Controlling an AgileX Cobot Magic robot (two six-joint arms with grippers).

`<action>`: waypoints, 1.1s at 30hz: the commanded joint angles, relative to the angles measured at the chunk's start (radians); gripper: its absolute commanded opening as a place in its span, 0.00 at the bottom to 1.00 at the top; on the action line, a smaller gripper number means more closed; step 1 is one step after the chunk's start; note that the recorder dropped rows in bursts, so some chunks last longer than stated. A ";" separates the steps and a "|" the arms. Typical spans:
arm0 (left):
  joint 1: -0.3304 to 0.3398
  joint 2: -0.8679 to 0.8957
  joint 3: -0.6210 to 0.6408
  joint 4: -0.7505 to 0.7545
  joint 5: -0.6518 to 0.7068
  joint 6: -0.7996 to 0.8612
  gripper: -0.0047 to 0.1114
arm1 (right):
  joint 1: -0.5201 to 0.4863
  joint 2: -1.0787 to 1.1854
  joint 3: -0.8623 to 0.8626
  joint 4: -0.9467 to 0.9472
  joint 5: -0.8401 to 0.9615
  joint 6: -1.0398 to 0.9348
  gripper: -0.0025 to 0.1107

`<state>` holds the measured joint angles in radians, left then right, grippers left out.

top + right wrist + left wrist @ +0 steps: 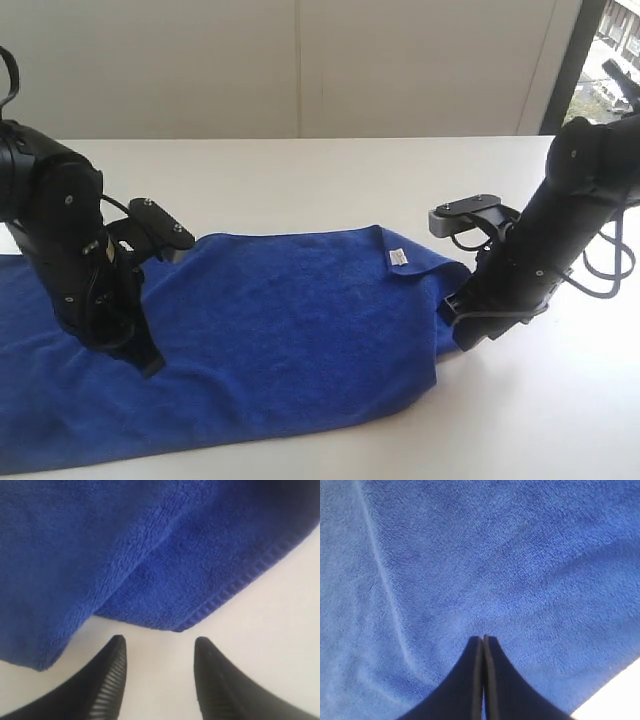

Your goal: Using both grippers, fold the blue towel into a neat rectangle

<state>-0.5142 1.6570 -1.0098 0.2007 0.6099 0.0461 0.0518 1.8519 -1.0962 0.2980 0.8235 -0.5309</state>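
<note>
While the blue towel [290,340] lies spread on the white table [300,170], its long axis runs from side to side across the exterior view, with one end passing out of frame on the left arm's side and the other ending at the right arm. Item, tag [397,258]: small, white, on the far long edge, toward the right-arm end. Item, left gripper [483,639]: fingers pressed together, no cloth seen between them, tips pointing down at the towel's surface well inside its border; whether they touch the pile cannot be told. Item, right gripper [159,645]: fingers [112,670] spread, nothing between them, bare table under them. Relation of note: the towel's end corner lies just ahead of the right fingertips, apart from them, with its stitched hem running aslant across the line of approach. An upper layer of cloth overlaps the lower one at this end, so the edge there appears doubled. Judgement: the right arm is the nearer to a free corner and stands ready to take it. The coming move looks to call for a short advance so that the spread fingers bracket the hem. The fold would then carry along the long axis toward the left arm. Risk: catching only one of the two layers.
</note>
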 commanded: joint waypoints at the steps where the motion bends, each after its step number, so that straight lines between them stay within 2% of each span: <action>1: 0.002 -0.003 0.037 -0.008 -0.041 0.006 0.04 | -0.004 0.022 0.003 0.029 -0.029 0.044 0.39; 11: 0.002 -0.003 0.037 -0.008 -0.056 0.006 0.04 | -0.055 0.056 0.003 0.072 -0.021 0.114 0.39; 19: 0.002 -0.003 0.037 -0.010 -0.065 0.006 0.04 | -0.071 0.058 0.003 0.243 -0.018 -0.016 0.39; 30: 0.002 0.019 0.071 -0.016 -0.095 0.006 0.04 | -0.073 0.076 0.003 0.242 -0.012 -0.016 0.39; 33: 0.002 0.036 0.072 -0.018 -0.095 0.006 0.04 | -0.073 0.077 0.003 0.242 -0.035 -0.016 0.34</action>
<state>-0.5142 1.6798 -0.9462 0.1970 0.5057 0.0488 -0.0168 1.9298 -1.0962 0.5375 0.8053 -0.5373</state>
